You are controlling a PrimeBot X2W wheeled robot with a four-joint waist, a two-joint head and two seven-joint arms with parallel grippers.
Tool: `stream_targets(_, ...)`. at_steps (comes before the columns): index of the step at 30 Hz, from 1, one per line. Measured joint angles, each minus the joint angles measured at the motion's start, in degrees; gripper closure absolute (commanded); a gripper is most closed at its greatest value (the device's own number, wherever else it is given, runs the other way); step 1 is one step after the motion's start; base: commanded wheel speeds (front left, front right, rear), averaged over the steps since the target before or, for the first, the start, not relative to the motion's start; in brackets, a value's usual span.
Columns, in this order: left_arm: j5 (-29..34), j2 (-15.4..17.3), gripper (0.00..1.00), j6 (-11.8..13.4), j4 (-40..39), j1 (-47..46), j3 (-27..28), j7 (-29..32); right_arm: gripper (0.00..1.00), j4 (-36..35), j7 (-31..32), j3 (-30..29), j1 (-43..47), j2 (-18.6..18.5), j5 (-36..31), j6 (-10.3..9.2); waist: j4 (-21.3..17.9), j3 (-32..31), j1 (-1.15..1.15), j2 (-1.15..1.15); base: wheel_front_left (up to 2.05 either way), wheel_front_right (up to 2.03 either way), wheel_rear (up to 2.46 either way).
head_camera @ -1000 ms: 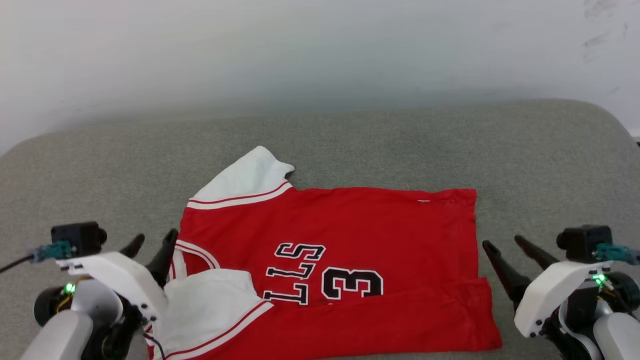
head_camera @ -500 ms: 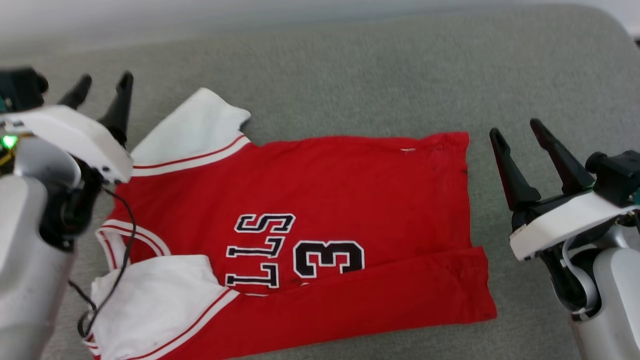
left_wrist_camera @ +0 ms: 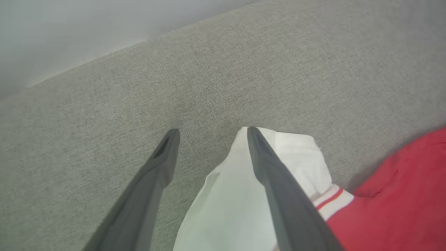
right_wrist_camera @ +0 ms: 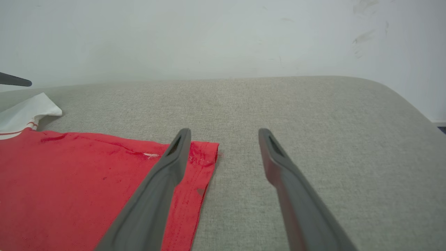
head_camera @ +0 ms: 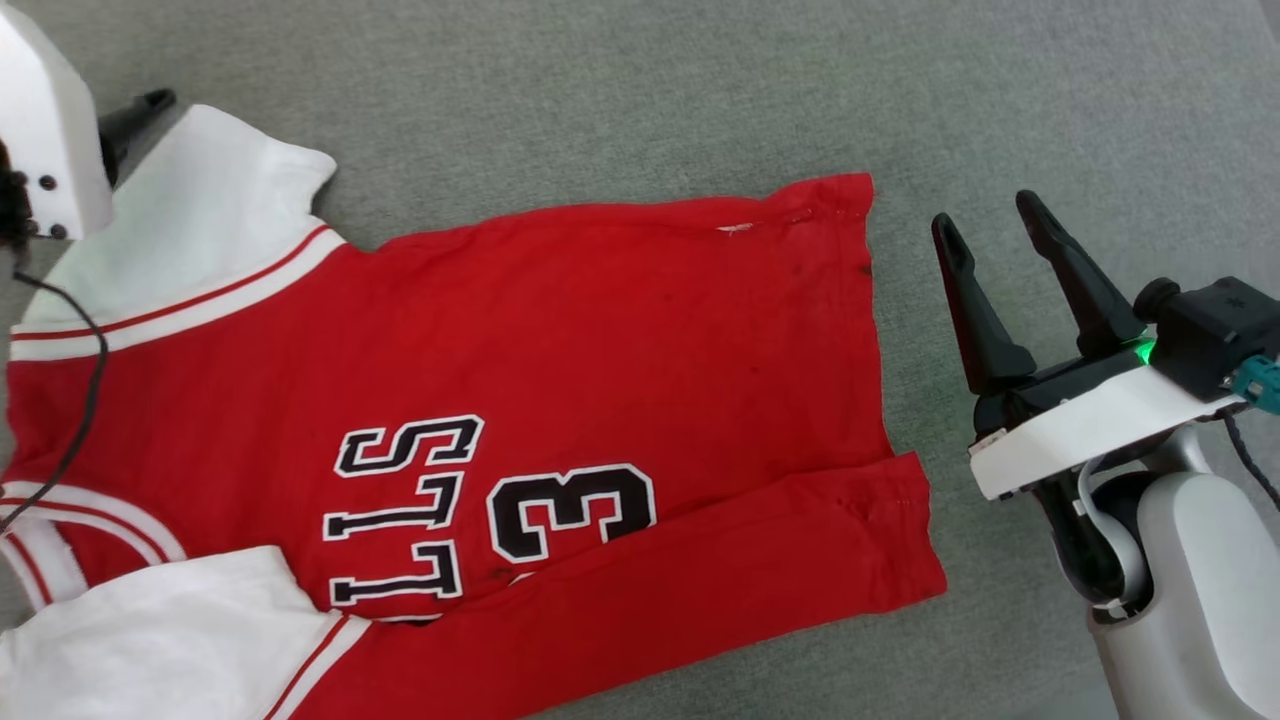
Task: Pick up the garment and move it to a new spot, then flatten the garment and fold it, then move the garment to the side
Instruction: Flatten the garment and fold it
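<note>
The garment (head_camera: 560,330), a red jersey with white sleeves and black lettering with a 3, lies spread on the grey cushion, its near long edge folded over the front. My left gripper (left_wrist_camera: 210,132) is open above the tip of the far white sleeve (left_wrist_camera: 296,153), one finger over the cloth, the other over bare cushion; in the head view one dark fingertip (head_camera: 150,100) pokes out at the upper left. My right gripper (head_camera: 985,215) is open beside the jersey's far hem corner (right_wrist_camera: 205,153), nothing between its fingers.
The grey fabric cushion (head_camera: 1050,110) stretches on beyond the jersey to the right and far side. A pale wall (right_wrist_camera: 209,35) rises behind its rounded far edge. A thin black cable (head_camera: 85,400) hangs from my left arm over the jersey's collar end.
The head camera has tilted down and closer, so the wall has left its view. Both arms have reached forward: the left to the far sleeve, the right to the far hem corner. The jersey lies unchanged.
</note>
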Motion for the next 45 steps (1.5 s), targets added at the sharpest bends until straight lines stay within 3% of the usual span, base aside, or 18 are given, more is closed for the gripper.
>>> stream_targets(5,-2.7,1.9,0.00,2.0,1.3,-0.2,-0.7,9.8,0.00,0.2,-0.8,0.7,-0.1,1.0,0.1,0.00,-1.8,1.8,0.00,0.00,0.00,0.00,0.00)
stream_targets(9,-3.5,2.9,0.00,4.3,0.7,0.3,-0.6,13.2,0.00,0.8,-1.4,1.1,-0.1,1.5,0.6,0.00,-2.9,3.0,-0.01,0.00,0.00,0.00,0.00)
stream_targets(10,-4.1,3.0,0.06,5.2,0.7,0.4,-0.3,13.7,0.00,1.0,-1.4,1.3,-0.2,1.6,0.8,0.00,-3.1,3.3,-0.01,0.00,0.00,0.00,0.00)
stream_targets(11,-4.3,3.1,0.54,5.8,0.7,0.6,0.0,13.9,0.00,1.2,-1.4,1.5,-0.2,1.7,1.2,0.00,-3.4,3.5,-0.01,0.00,0.00,0.00,0.00)
stream_targets(13,-5.0,3.1,1.00,7.0,0.7,0.7,0.2,14.8,0.00,1.5,-1.7,1.8,-0.5,1.8,1.5,0.00,-3.8,3.8,-0.01,0.00,0.00,0.00,0.00)
stream_targets(17,-6.0,2.6,1.00,8.7,0.2,1.7,0.7,15.2,0.00,2.1,-1.8,1.4,-1.1,1.7,2.1,0.00,-3.9,3.8,-0.01,0.00,0.00,0.00,0.00)
stream_targets(22,-5.3,1.2,1.00,8.9,0.5,3.0,0.7,11.5,0.00,3.9,1.9,1.1,-2.7,0.1,4.3,0.00,-3.0,2.7,-0.01,0.00,0.00,0.00,0.00)
stream_targets(28,-3.4,-1.6,1.00,7.1,0.2,3.0,-0.2,5.9,0.00,10.4,14.9,1.4,-8.0,-3.8,10.7,0.00,-0.1,1.0,-0.01,0.00,0.00,0.00,0.00)
stream_targets(35,-1.7,-6.4,1.00,4.7,-2.4,0.3,-2.0,0.5,0.00,14.5,30.7,1.8,-14.9,-8.3,15.0,0.00,5.9,0.3,-0.01,0.00,0.00,0.00,0.00)
stream_targets(44,-1.4,-9.6,1.00,2.5,-3.4,-0.1,-2.8,-4.3,0.00,22.6,44.2,3.1,-22.3,-8.2,15.5,0.00,11.6,0.9,-0.01,0.00,0.00,0.00,0.00)
stream_targets(45,-1.4,-9.8,1.00,2.3,-3.4,-0.1,-2.9,-4.7,0.12,23.3,45.6,2.9,-22.8,-8.2,15.5,0.00,12.0,1.0,-0.02,0.00,0.00,0.00,0.00)
